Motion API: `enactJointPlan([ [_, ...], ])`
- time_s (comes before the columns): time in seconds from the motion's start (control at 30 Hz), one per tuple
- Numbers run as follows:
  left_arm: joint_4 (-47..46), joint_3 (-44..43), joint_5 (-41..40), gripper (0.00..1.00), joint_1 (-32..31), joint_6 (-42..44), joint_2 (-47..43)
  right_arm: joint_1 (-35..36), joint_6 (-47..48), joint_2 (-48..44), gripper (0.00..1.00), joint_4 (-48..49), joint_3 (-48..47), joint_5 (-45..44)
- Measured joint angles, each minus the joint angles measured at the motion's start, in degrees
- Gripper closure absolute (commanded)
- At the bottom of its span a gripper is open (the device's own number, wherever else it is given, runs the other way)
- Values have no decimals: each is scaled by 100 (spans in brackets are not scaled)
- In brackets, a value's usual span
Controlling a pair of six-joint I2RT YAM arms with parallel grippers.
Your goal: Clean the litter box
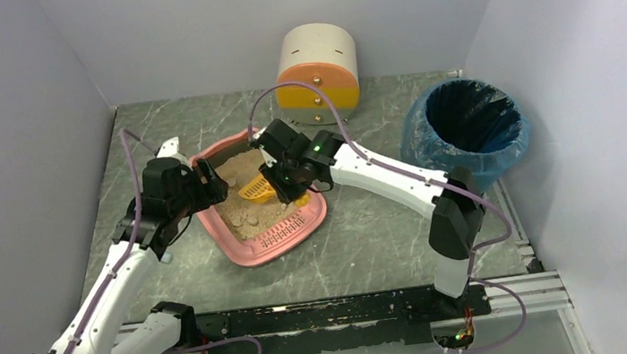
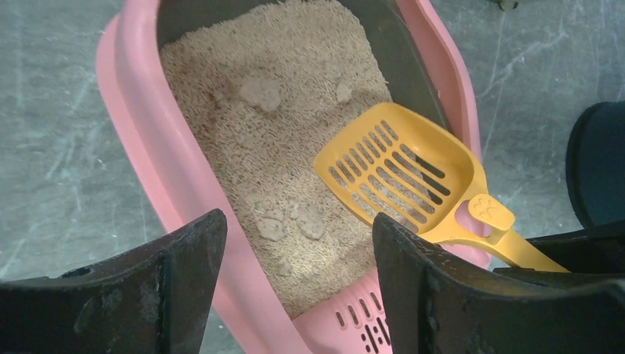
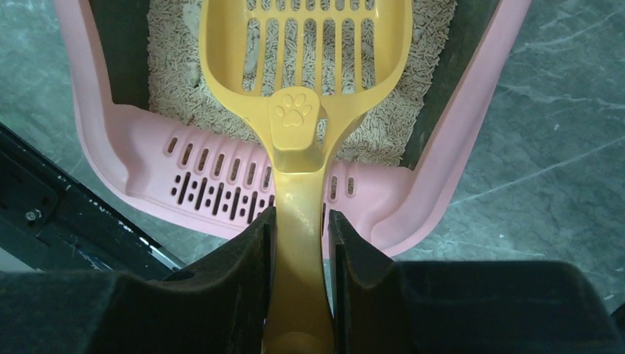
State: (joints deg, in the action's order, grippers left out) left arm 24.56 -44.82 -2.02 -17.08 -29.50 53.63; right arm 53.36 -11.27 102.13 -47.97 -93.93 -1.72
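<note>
- Pink litter box (image 1: 274, 238) sat on the bench (image 1: 372, 242) between both arms.
- The right wrist view showed the right end effector (image 3: 302, 225) clamped on the yellow scoop (image 3: 302, 66) handle.
- Left wrist view showed the left end effector (image 2: 295, 243) apart, straddling the box rim.

We see the right gripper (image 1: 278, 184) holding the scoop (image 1: 255, 190) over the litter box (image 1: 275, 246), left gripper (image 1: 214, 189) at its rim.

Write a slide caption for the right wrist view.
Right pincer grips the yellow scoop by its handle, over the litter box.
</note>
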Motion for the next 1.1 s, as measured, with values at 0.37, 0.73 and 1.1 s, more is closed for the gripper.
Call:
enactJointPlan([
  [0.37,293,-37,-599,27,0,437,-496,2,57,1010,100,-341,-627,131],
  [0.73,315,166,-634,28,0,612,-754,2,81,1851,100,-221,-1484,229],
  [1.1,310,260,-636,29,0,645,-992,2,-35,1965,100,938,-1108,-15],
])
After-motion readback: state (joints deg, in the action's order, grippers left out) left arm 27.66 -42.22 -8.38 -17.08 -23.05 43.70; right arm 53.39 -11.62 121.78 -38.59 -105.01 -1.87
